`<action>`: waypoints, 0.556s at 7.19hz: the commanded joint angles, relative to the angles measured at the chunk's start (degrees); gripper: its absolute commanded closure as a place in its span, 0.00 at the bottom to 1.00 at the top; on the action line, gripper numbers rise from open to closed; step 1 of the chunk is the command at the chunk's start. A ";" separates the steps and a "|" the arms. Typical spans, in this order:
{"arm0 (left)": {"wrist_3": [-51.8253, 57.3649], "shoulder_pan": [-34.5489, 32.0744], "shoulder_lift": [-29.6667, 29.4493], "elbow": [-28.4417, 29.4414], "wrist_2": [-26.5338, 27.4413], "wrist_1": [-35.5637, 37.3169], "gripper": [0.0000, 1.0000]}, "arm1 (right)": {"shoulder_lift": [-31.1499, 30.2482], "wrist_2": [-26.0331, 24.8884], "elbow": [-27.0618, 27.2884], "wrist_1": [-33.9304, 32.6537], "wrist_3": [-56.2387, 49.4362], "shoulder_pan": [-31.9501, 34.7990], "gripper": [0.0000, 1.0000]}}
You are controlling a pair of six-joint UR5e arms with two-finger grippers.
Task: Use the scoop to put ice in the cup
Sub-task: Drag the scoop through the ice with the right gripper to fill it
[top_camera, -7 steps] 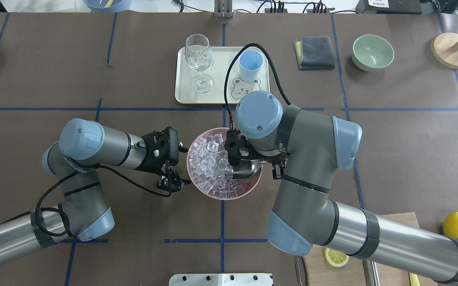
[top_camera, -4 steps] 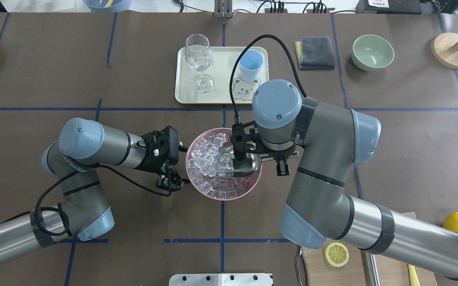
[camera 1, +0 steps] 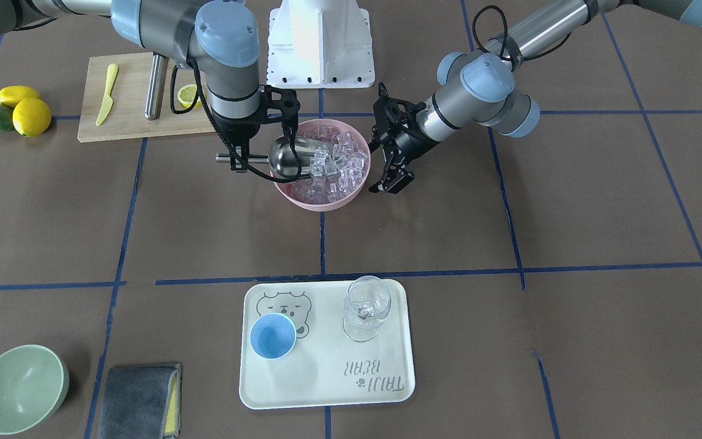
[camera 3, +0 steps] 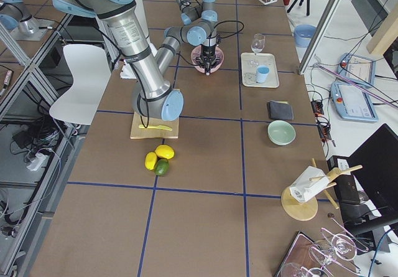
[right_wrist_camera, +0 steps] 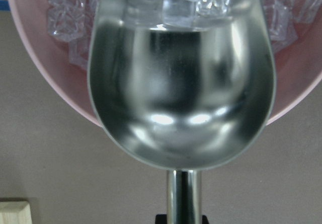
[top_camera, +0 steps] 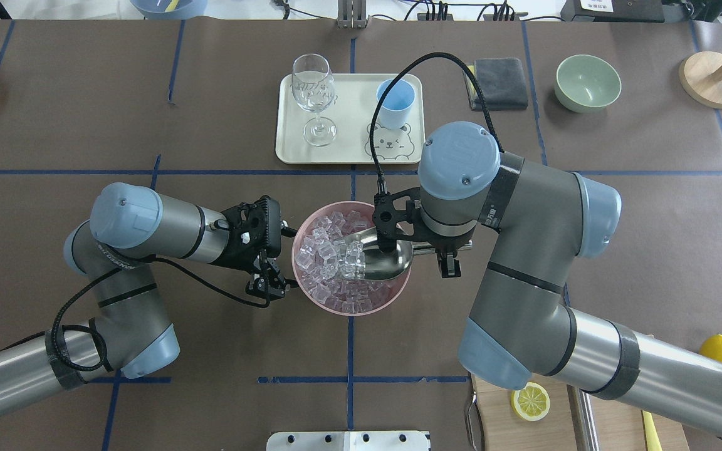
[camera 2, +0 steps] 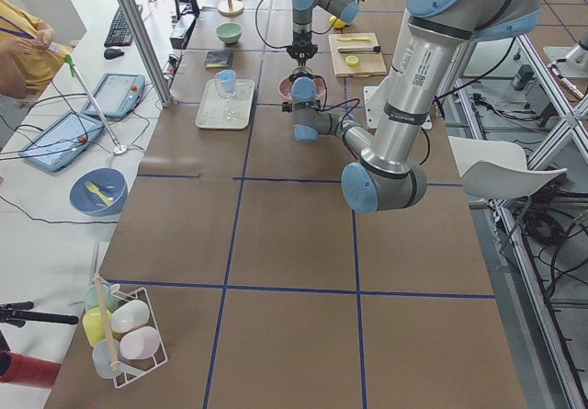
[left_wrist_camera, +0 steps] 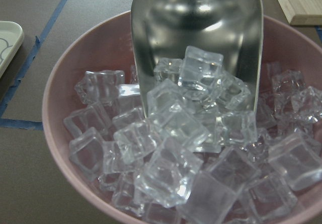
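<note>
The steel scoop [top_camera: 386, 260] lies tilted in the pink bowl [top_camera: 309, 299], its mouth toward the robot's left, with a few cubes of ice [left_wrist_camera: 201, 73] in its trough. My right gripper [top_camera: 445, 250] is shut on the scoop's handle [camera 1: 232, 160] at the bowl's right rim. The ice [top_camera: 329, 250] partly fills the bowl. My left gripper [top_camera: 273, 288] is wide open and sits against the bowl's outer left wall; no finger shows inside the rim. The light-blue cup [top_camera: 395, 103] stands upright and looks empty on the white tray [top_camera: 348, 125], beyond the bowl.
A clear stemmed glass [top_camera: 314, 94] stands on the tray left of the cup. A grey cloth [top_camera: 499, 81] and a pale-green bowl [top_camera: 587, 82] lie at the back right. A cutting board [camera 1: 131, 103] and lemons [camera 1: 31, 116] are near the robot's right.
My right arm has swung right and back, and the scoop has tipped up with ice cubes in its trough. The bowl and my left gripper have barely moved.
</note>
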 commanded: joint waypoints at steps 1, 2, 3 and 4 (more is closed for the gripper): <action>0.00 -0.03 -0.07 -0.14 -0.01 0.42 0.00 | -0.29 1.38 1.14 0.32 0.16 0.44 1.00; 0.00 0.06 -0.16 -1.01 -0.01 2.34 0.00 | -0.64 1.64 1.33 0.84 0.33 0.61 1.00; 0.00 0.06 -0.16 -2.15 0.08 3.31 0.00 | -1.43 3.30 1.41 2.85 0.68 1.40 1.00; 0.00 0.06 -0.25 -2.16 0.08 3.76 0.00 | -2.65 4.62 1.76 4.96 0.86 2.28 1.00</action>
